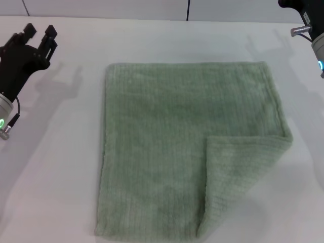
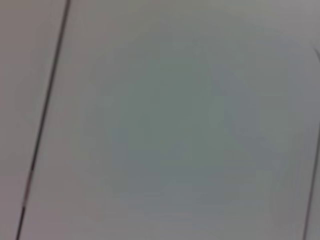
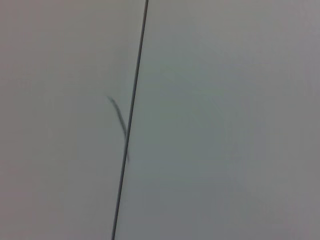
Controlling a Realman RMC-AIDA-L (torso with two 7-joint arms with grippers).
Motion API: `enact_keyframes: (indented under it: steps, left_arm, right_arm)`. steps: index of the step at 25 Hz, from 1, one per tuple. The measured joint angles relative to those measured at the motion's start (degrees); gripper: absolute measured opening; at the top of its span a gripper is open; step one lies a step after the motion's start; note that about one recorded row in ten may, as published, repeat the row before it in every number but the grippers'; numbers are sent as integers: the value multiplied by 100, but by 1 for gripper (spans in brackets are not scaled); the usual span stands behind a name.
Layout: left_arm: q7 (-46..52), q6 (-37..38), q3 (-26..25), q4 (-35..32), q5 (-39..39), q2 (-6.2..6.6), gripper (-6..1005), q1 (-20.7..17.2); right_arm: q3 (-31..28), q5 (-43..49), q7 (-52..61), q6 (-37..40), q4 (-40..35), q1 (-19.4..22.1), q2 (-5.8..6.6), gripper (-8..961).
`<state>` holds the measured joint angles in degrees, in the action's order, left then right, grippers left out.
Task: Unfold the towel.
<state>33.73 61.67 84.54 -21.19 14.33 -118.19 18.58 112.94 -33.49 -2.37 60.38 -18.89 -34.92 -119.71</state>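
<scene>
Bare table (image 1: 61,167) all round towel (image 1: 167,147), left end effector (image 1: 39,38) well aside, nothing blocking.

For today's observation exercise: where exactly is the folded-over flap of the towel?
In the head view, the flap lies at the near right corner of the towel, turned in over it, on the side of the right arm and far from the left end effector.

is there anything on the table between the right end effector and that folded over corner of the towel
Nothing visible. Bare white table lies between the right end effector and the towel, whose folded corner is on the near right.
</scene>
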Motion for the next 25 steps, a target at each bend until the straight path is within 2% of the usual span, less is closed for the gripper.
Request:
enact_keyframes:
  steps: [4, 7, 10, 12, 18, 21, 25]
  left_arm:
    - [156, -70, 120, -15, 0, 7, 563, 23]
    - [509, -284, 434, -112, 13, 40, 417, 40]
    - [597, -415, 567, -193, 18, 43, 183, 45]
    - [899, -807, 826, -457, 207, 54, 151, 48]
    - [1505, -1374, 902, -817, 929, 36, 54, 93]
    - [1872, -1573, 921, -834, 1236, 30, 6, 214]
    - [2343, -1844, 926, -795, 1642, 18, 0, 389]
  right_arm:
    - [0, 0, 0, 2, -1, 4, -8, 772]
    - [-6, 0, 0, 5, -1, 3, -10, 772]
    - [-12, 0, 0, 5, 0, 3, -10, 772]
    - [-17, 0, 0, 3, 0, 2, -9, 772]
    - [-14, 0, 0, 1, 0, -18, -4, 772]
    - [-15, 0, 0, 0, 0, -27, -2, 772]
    - [-10, 0, 0, -1, 0, -35, 0, 772]
